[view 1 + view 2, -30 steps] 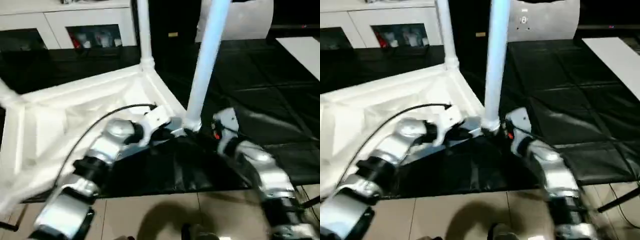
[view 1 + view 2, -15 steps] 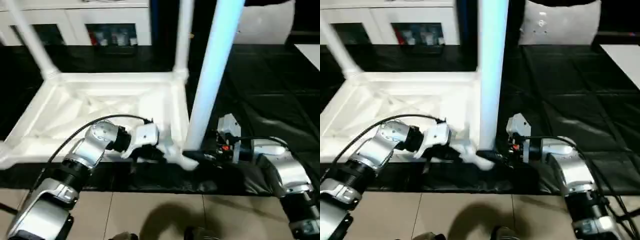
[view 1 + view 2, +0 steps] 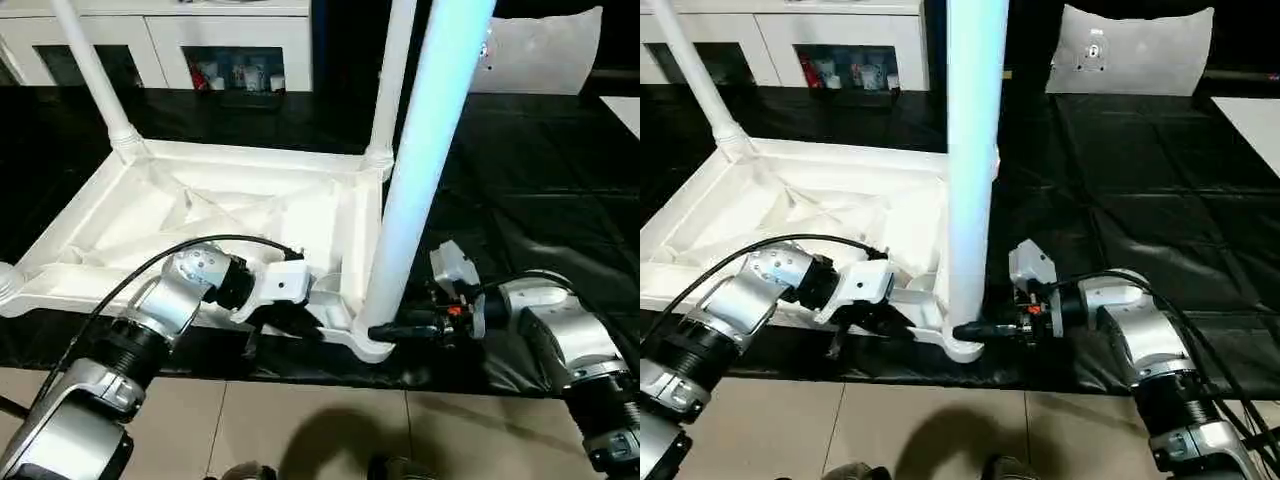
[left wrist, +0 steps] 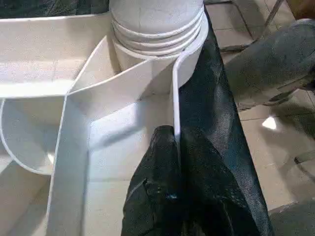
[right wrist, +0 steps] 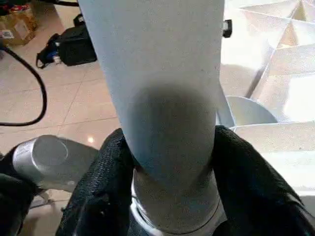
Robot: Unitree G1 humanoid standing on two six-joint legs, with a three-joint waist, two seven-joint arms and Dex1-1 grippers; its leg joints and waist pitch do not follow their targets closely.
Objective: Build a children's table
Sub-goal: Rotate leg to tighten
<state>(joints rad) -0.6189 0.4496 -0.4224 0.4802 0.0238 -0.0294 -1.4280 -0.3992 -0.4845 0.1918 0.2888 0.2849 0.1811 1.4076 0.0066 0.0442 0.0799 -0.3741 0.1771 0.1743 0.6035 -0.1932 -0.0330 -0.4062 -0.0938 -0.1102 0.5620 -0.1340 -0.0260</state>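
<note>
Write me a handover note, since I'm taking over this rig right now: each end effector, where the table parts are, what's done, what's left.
Left end effector: shut, pinching the thin side wall of the white plastic tabletop, which lies upside down on the black mat.
Right end effector: fingers around the base of the near white round leg, just above its corner socket.
Done: three legs stand upright in sockets, namely the near leg, the far left leg and the far right leg.
Left: the near-left corner cannot be judged; check it, confirm the near leg is seated, then turn the table upright.
</note>
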